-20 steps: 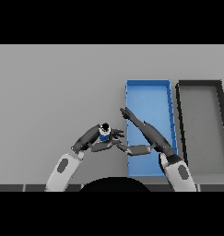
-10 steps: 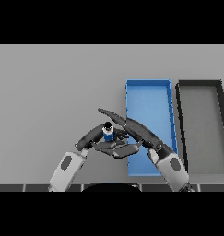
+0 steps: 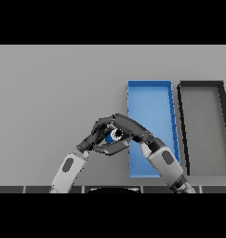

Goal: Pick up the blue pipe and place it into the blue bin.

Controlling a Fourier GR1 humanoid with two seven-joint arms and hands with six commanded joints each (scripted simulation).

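The blue pipe (image 3: 113,135), short with a pale open end facing up, is held just above the table, left of the blue bin (image 3: 149,84). My left hand (image 3: 92,138) comes from the lower left and its fingers curl against the pipe's left side. From the lower right my right hand (image 3: 131,127) reaches across the bin's left wall, fingers arched over the pipe and thumb under it. Both hands close round the pipe, hiding most of it. The blue bin holds nothing.
A dark grey bin (image 3: 201,84) stands right beside the blue bin, on its right. The grey table (image 3: 54,93) stretches to the left and far side of the hands.
My right hand has swung left from over the bin and closed its fingers and thumb round the pipe in my left hand. The pipe has shifted slightly right, toward the bin.
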